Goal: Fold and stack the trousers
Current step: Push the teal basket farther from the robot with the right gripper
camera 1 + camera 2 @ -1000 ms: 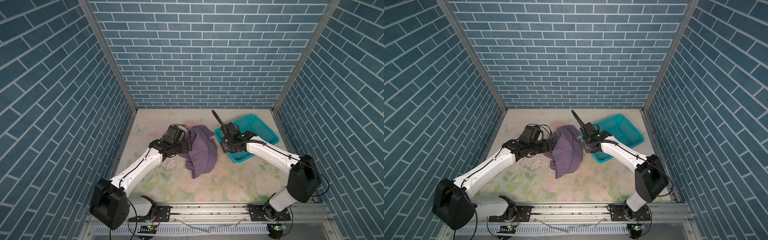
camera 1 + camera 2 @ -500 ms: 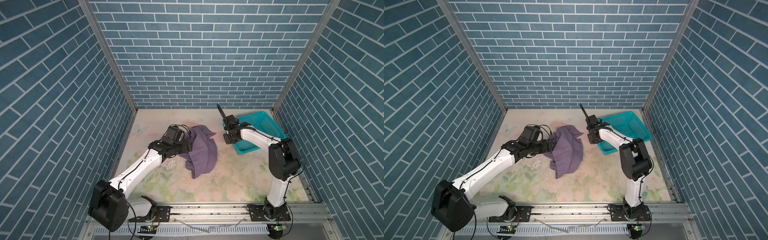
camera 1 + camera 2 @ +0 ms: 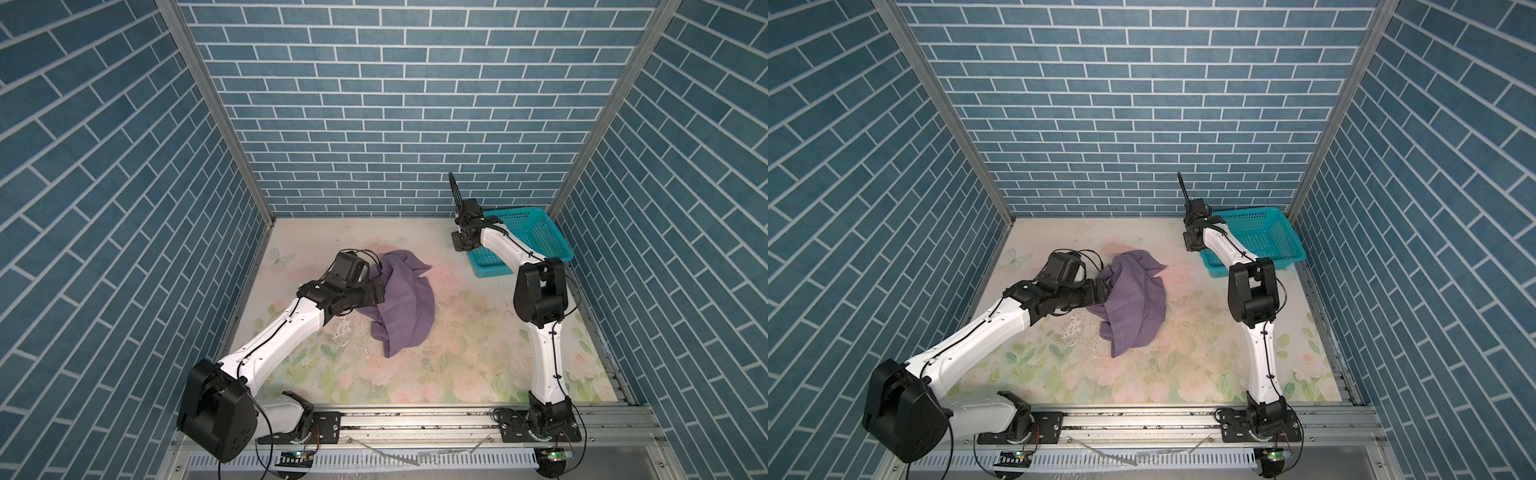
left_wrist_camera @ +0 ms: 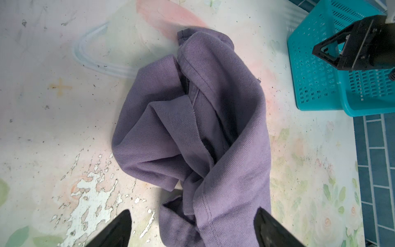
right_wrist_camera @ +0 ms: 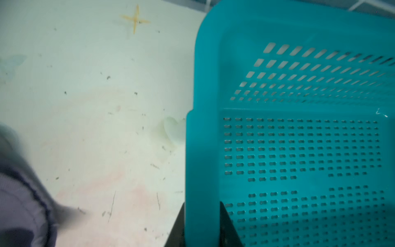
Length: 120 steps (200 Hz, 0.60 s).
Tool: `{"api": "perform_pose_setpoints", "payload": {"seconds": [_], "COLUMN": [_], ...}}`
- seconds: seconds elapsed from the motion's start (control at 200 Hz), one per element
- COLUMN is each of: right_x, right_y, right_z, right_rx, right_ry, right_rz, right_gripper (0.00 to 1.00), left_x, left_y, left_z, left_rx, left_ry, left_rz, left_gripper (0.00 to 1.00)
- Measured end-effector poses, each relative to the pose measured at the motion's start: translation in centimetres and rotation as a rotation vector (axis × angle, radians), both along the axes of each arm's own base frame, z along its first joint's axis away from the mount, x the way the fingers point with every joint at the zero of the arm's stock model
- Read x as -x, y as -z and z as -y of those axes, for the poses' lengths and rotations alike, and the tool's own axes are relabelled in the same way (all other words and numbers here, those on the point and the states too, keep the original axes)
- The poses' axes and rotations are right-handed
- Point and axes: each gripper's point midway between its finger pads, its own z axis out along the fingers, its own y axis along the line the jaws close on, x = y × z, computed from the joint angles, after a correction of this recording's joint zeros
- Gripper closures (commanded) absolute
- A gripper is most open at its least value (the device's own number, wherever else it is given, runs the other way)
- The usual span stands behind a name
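Top views: floral table (image 3: 457,332), brick walls (image 3: 374,104); left pincer (image 4: 192,211) wide, right pincer (image 5: 202,205) gripping basket (image 5: 203,128).

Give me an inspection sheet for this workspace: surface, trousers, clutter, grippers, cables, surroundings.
Surface: floral table mat, print worn off in patches.
Job's things: trousers, one crumpled heap mid-table, unfolded.
Clutter: teal basket, far right corner, visible part empty.
Grippers: left gripper open, hovering well above the trousers; right gripper shut on the basket's rim.
Cables: black loops at the left wrist, close to the fabric.
Surroundings: blue brick walls on three sides; metal rail in front.
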Motion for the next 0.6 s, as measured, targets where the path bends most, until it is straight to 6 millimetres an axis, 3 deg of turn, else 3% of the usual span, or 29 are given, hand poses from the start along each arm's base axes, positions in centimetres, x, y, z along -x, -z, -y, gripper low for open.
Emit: {"api": "perform_pose_setpoints", "payload": {"seconds": [0.18,0.295,0.41,0.505,0.6], "right_x": [-3.0,-4.3,-3.8,-3.3,-1.2], "right_y": [-0.1,0.1,0.8,0.3,-1.1], "right_z": [-0.3,-0.6,-0.5,-0.4,-0.1], "right_rx": [0.009,0.013,0.020,0.007,-0.007], "right_ry": [-0.009,-0.020,-0.020,-0.009,0.000], "right_rz": [0.044,0.058,0.028,0.028,0.025], "right_gripper": [0.79,0.60,0.46,0.38,0.31], "left_x": [0.9,1.1,0.9,0.7,0.6], "left_y": [1.3,1.6,1.5,1.5,1.1], "left_z": [-0.6,-0.7,-0.6,-0.3,0.5], "left_rx": [-0.019,-0.023,-0.026,-0.031,-0.041], "left_ry": [-0.005,-0.005,0.001,0.014,0.041], "left_rz": [-0.022,-0.030,-0.028,-0.028,-0.015], "left_gripper": [0.07,0.04,0.01,0.01,0.01]}}
